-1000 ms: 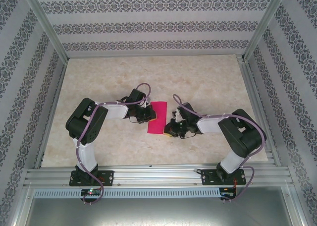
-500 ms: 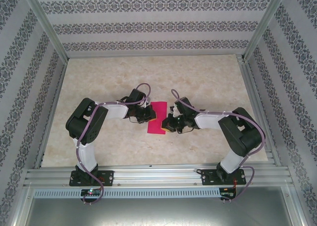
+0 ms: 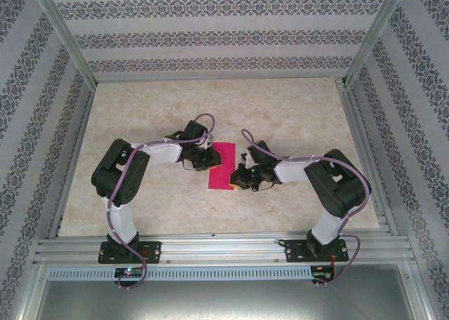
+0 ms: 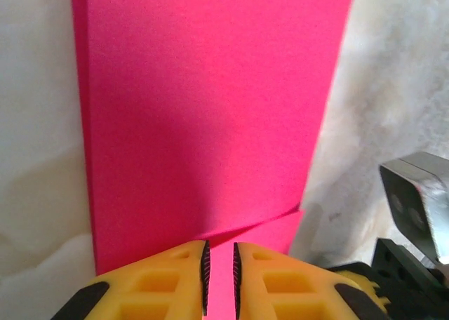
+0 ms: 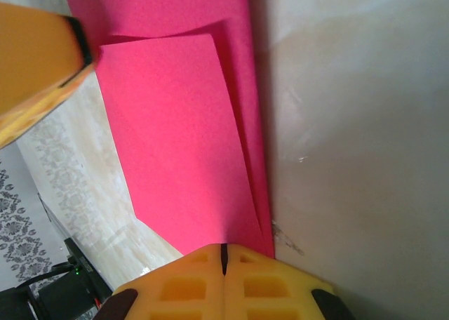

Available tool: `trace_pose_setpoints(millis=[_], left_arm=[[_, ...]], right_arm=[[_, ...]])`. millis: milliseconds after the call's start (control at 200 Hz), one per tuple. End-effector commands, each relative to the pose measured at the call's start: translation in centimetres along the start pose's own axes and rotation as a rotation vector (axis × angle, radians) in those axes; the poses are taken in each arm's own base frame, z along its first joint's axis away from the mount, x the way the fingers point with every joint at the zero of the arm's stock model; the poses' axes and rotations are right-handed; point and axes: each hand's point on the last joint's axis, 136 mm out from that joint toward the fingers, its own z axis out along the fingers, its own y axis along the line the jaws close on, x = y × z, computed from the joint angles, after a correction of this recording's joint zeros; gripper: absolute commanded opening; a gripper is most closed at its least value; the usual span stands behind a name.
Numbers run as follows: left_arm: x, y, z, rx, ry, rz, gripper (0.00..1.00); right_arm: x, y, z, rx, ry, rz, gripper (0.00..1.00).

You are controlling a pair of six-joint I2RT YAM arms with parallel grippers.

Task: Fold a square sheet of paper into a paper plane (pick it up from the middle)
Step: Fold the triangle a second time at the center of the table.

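**Two robot arms work a half-folded pink sheet on a marbled table**

Seen from above, the square sheet of paper (image 3: pixel 223 165), bright magenta-pink, lies at the middle of the pale marbled table (image 3: pixel 295 109); it is folded in half into a narrow strip between the two arms. The left fingers (image 4: pixel 165 281) reach in over it, near the middle of its width; the right fingers (image 5: pixel 179 288) sit at its near right corner. In the left wrist view the yellow left fingers stand slightly parted, with pink showing through the thin slit between them; whether they pinch the paper cannot be told. In the right wrist view the right fingers are closed tight together at the paper's edge, with no paper visibly between them. The two layers do not line up exactly; a sliver of the lower one peeks out along one side and at a corner.

The step in hand looks like the first lengthwise fold, the plane's centre crease, being pressed down; the task seems early, with no pointed nose or wings formed. The next move likely calls for sharpening or reopening this crease, then turning corners in toward it while one arm pins the sheet against sliding.

No brand, label or writing can be read; the paper is plain, and the walls (image 3: pixel 210 36) carry only bands of ornamental pattern.
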Motion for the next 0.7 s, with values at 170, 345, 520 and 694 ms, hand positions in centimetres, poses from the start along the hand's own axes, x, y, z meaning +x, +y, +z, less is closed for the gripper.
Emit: trace_pose_setpoints(millis=[170, 345, 520, 694], left_arm=[[2.6, -2.5, -0.2, 0.054, 0.016, 0.018, 0.04], [3.5, -2.6, 1.5, 0.090, 0.008, -0.038, 0.00], [4.6, -2.6, 2.4, 0.107, 0.007, -0.057, 0.00], [5.4, -1.7, 3.4, 0.080, 0.019, -0.063, 0.00]], right_arm=[[1.4, -3.9, 0.8, 0.136, 0.034, 0.052, 0.03], [1.4, -4.2, 1.0, 0.147, 0.041, 0.054, 0.03], [1.6, -4.5, 1.1, 0.156, 0.048, 0.061, 0.03], [1.8, -4.9, 1.2, 0.166, 0.054, 0.065, 0.02]])
